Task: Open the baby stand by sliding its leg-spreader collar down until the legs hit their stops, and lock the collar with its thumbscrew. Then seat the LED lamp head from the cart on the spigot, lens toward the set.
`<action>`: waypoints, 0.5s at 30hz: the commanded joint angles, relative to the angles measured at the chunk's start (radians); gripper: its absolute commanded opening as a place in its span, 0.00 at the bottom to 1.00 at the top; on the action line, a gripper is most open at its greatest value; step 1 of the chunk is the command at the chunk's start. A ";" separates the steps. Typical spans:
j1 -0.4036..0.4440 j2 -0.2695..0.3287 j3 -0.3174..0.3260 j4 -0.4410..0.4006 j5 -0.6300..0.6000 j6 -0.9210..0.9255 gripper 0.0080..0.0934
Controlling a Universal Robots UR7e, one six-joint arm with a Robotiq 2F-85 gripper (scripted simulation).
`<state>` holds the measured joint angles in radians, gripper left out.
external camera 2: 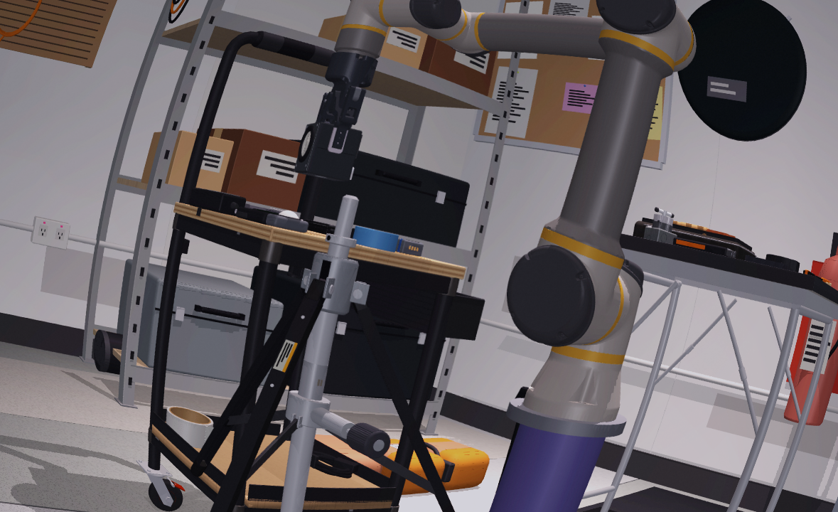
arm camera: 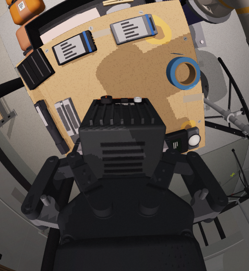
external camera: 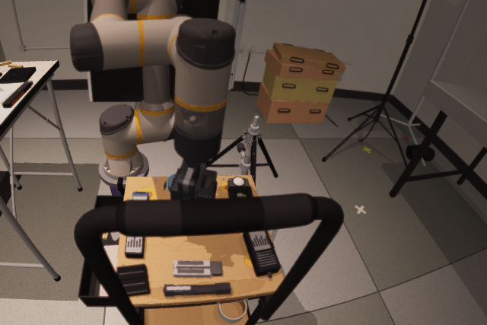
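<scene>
The black LED lamp head hangs above the cart's wooden top, gripped by my closed gripper. Its vented back faces the wrist camera and its round lens points sideways. The baby stand stands on the floor beside the cart, legs spread. Its bare spigot points up, below and beside the lamp head. The collar with its thumbscrew sits on the grey column.
The cart has a thick black handle across the side camera's view. On its top lie a blue tape roll, a light meter and several batteries. A shelf rack, a folding table and light stands surround it.
</scene>
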<state>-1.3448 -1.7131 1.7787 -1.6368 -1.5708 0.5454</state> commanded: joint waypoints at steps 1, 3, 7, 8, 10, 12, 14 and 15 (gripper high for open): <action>0.000 -0.001 -0.006 0.003 0.000 0.000 0.00; 0.000 -0.002 -0.015 0.013 0.000 0.000 0.00; 0.000 -0.002 -0.029 0.027 0.000 0.000 0.00; 0.000 -0.002 -0.031 0.030 0.000 0.000 0.00; 0.000 -0.003 -0.034 0.033 0.000 0.000 0.00; 0.000 -0.003 -0.036 0.036 0.000 0.000 0.00; 0.000 -0.003 -0.037 0.036 0.000 0.000 0.00; 0.000 -0.003 -0.037 0.037 0.000 0.000 0.00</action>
<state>-1.3448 -1.7146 1.7424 -1.5984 -1.5708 0.5454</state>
